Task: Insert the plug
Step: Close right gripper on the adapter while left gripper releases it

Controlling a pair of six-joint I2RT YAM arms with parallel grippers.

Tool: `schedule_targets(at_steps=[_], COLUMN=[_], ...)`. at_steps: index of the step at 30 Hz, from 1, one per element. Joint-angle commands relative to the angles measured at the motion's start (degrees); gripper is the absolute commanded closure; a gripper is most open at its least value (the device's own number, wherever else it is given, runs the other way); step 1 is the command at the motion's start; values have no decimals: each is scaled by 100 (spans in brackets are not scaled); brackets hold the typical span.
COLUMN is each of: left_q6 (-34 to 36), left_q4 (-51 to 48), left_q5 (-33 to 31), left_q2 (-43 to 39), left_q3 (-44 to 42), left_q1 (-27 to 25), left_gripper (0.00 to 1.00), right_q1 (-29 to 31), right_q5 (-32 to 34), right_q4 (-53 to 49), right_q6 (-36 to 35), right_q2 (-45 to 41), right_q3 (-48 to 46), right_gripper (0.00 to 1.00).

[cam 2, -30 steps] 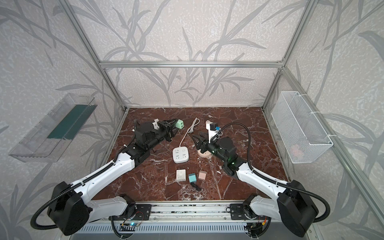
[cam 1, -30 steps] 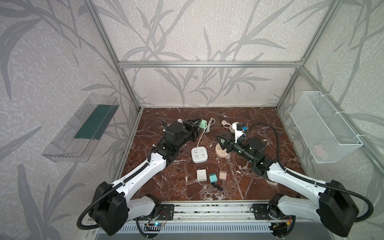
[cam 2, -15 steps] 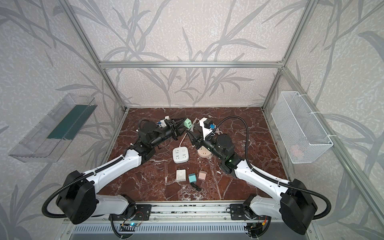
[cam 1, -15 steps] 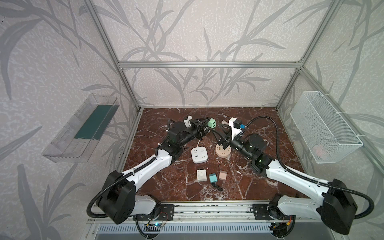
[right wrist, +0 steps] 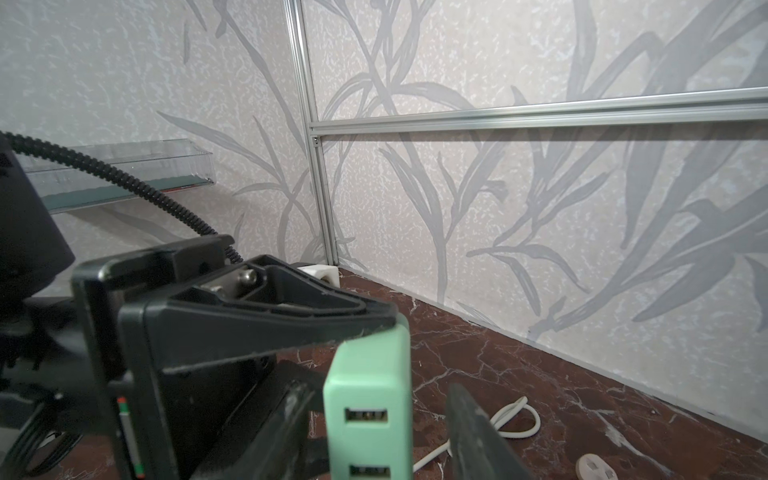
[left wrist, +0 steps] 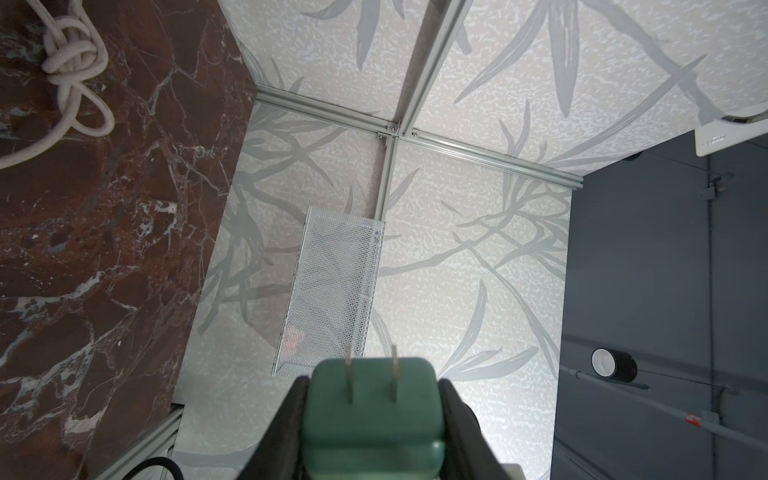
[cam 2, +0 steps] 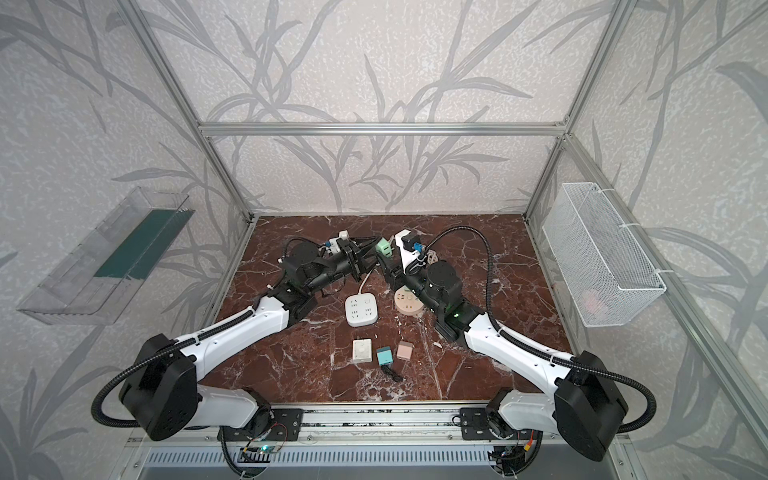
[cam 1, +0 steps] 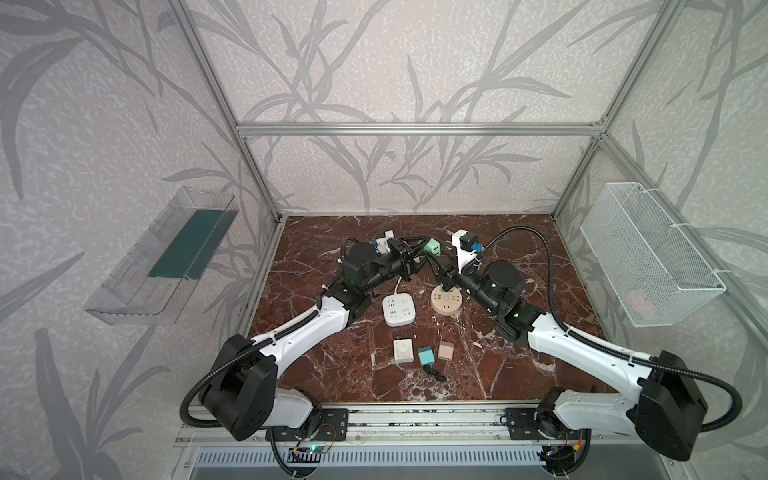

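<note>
Here, leaf-patterned walls (cam 1: 415, 83) ring marble tabletop (cam 1: 478, 374) and plug (cam 1: 433, 248)

Counter (cam 1: 478, 374): red-brown marble, white veining. Plug (cam 1: 433, 248): mint green. Square socket block (cam 1: 399, 308): white. Round socket (cam 1: 446, 300): beige. Walls (cam 1: 415, 62): grey leaf print.

No legible text anywhere. The round beige plastic socket hub (cam 1: 446, 300) has dark marks on its top face, too small to read. The white glossy panel (left wrist: 723, 139) in the left wrist view carries a small dark mark, too blurred to read.
</note>
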Motion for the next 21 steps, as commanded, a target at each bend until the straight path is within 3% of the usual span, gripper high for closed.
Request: schedule_targets(at_steps=[1,11,13,16,19,20,21], left_q6=[-229,-248,-254,-227,-147,-106,-103], left_q4=[380,431,443,433,530,549,558], left_q5=[215,257,282,320,356,407,461], left_q2=[26,67,87,121,195,246,295], left_q3=[236,200,218,231,220,248,267], left_q1=[-23,-53,-53,-49,-40,-35,-23], left_gripper=[100,100,100,100,100,97,83], right_q1=[37,37,35,37,41,35,39], right_q5=[155,189,140,99,184,216,228], right_q4=[140,180,106,139,146,81,1], right_q6=[-73,-172,-180,-148,-50,-35,-37], right_q2=[109,202,219,204,106,75,32], right_q3=[186,340,387,350,276,274,266], right_gripper=[53,60,71,100,100,100,100])
